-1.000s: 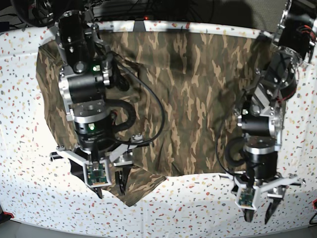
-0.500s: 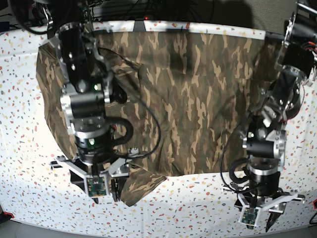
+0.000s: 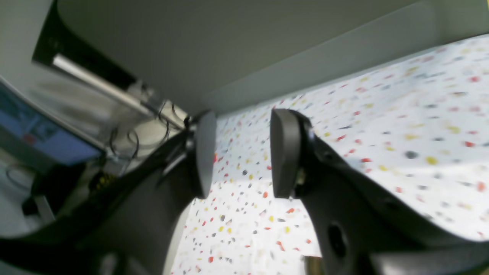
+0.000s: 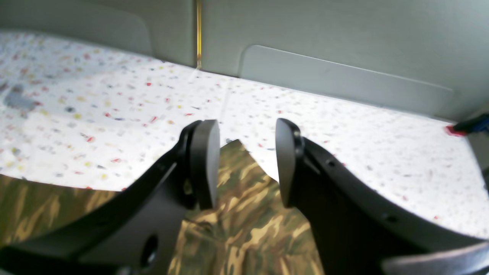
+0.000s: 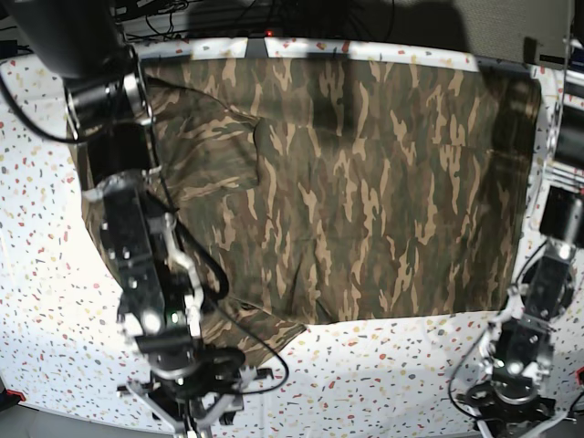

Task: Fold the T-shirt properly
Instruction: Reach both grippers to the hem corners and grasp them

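Note:
The camouflage T-shirt (image 5: 347,182) lies spread over the speckled table (image 5: 36,274), with a folded flap (image 5: 265,342) near the front edge. In the right wrist view my right gripper (image 4: 244,164) is open, and nothing sits between its dark fingers (image 4: 204,164). It hangs high over the table, facing a pointed corner of the T-shirt (image 4: 244,214). My left gripper (image 3: 242,152) is open too, over bare speckled cloth with no shirt under it. In the base view the right arm (image 5: 155,310) stands at the lower left and the left arm (image 5: 525,356) at the lower right. Both grippers are cut off there by the bottom edge.
A grey wall panel (image 4: 336,80) runs behind the front table edge. A small red object (image 4: 454,130) lies at the right in the right wrist view. A screen (image 3: 34,137) and cables (image 3: 130,133) show beside the table in the left wrist view.
Both arms have drawn back toward the near table edge, uncovering the shirt, and their grippers have slid partly out of the base view. The jaws have stayed equally wide.

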